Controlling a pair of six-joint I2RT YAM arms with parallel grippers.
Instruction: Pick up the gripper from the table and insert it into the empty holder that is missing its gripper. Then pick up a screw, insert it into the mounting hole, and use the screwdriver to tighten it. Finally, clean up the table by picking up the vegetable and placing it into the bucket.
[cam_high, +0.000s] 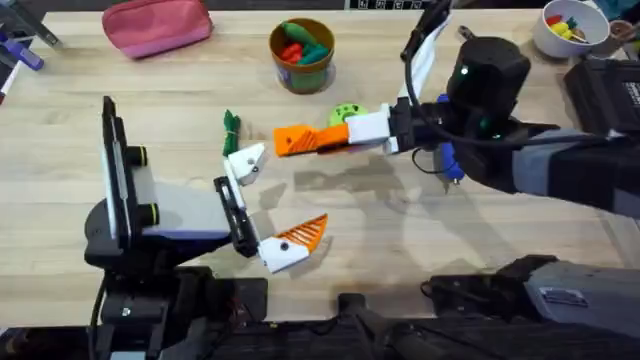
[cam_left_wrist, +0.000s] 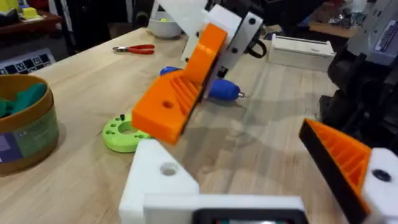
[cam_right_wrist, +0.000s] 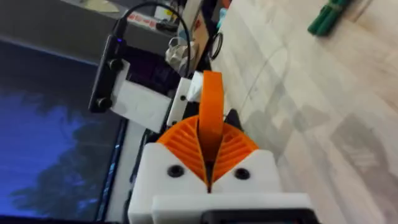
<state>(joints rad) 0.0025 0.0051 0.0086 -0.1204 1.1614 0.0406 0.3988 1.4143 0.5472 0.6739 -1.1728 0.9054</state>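
**Right arm holds the orange tip beside the bare holder**

Right now the right gripper (cam_high: 335, 137) is clamped on the gripper (cam_high: 300, 140), the loose orange ribbed tip. Right wrist view: tip (cam_right_wrist: 211, 118) stands pinched between the two orange pads (cam_right_wrist: 180, 146), jaws narrow around it. Tip sticks out sideways from the white fingers, clear of the table, pointing toward the left arm.

Left gripper (cam_high: 265, 205) is spread wide. One finger carries its orange pad (cam_high: 305, 235). The other is the holder (cam_high: 246, 163), white, bare, with no tip on it. Held tip's free end hangs near the holder, a small gap between them in the overhead view. Left wrist view: tip (cam_left_wrist: 177, 99) tilts down just above the holder (cam_left_wrist: 158, 180); contact cannot be told.

Vegetable (cam_high: 232, 128) lies on the table just beyond the holder, dark green, slim. Green disc (cam_high: 346, 113) sits just behind the right fingers. Screwdriver (cam_left_wrist: 217, 87), blue, lies on the table under the right arm, mostly hidden from overhead. Bucket (cam_high: 302, 55) stands at the far middle of the table, with red and green toys inside. Pink pouch (cam_high: 158, 25) far left; white bowl (cam_high: 570, 30) far right. Red pliers (cam_left_wrist: 135, 49) lie well behind the disc.
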